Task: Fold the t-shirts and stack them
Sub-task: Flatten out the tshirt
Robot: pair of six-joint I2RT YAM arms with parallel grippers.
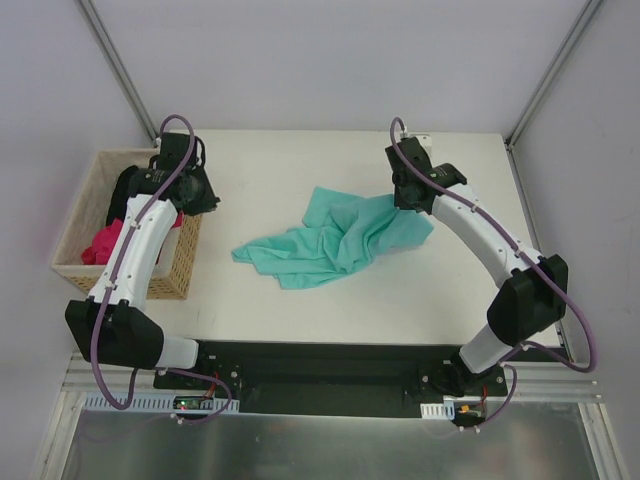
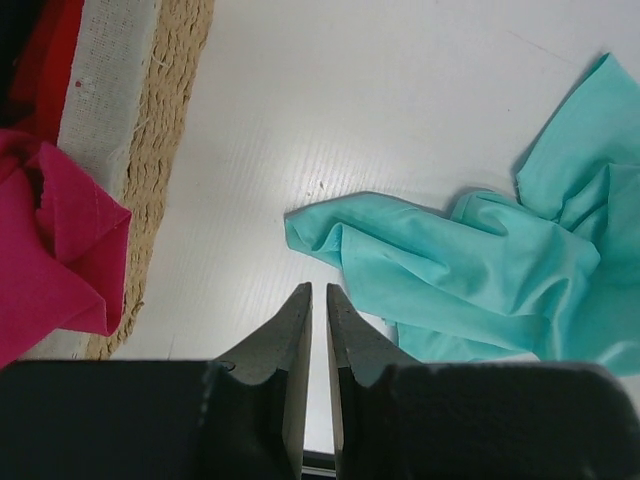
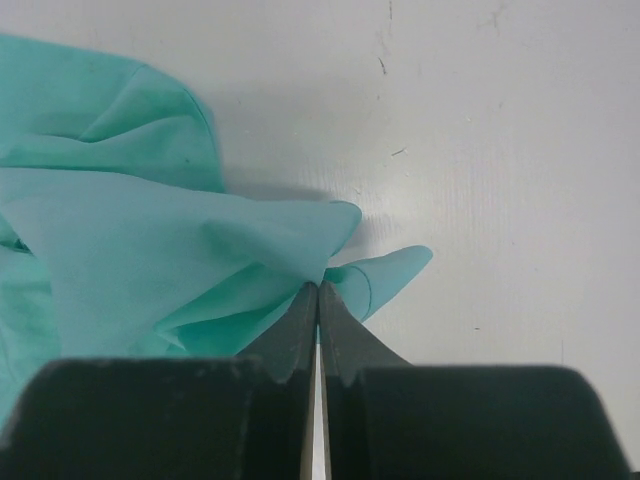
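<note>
The teal t-shirt (image 1: 330, 240) lies crumpled in the middle of the table (image 1: 300, 300), its long axis running from 8 to 2 o'clock in the top view. The right gripper (image 1: 408, 200) is clamped on its 2 o'clock end, tenting the cloth. The left gripper (image 1: 205, 198), fingers a sliver apart and empty, hovers beside the wicker basket (image 1: 75, 220). The shirt's free tail sits at its 8 o'clock, nearer this arm.

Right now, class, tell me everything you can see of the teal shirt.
The teal shirt is thin, soft, plain cloth, unfolded and crumpled in loose creases. It lies spread across the middle of the white table, with one pointed end reaching left toward the basket but apart from it. Its right edge is tented up where the right gripper is shut on a fold. Nothing else touches it.
</note>
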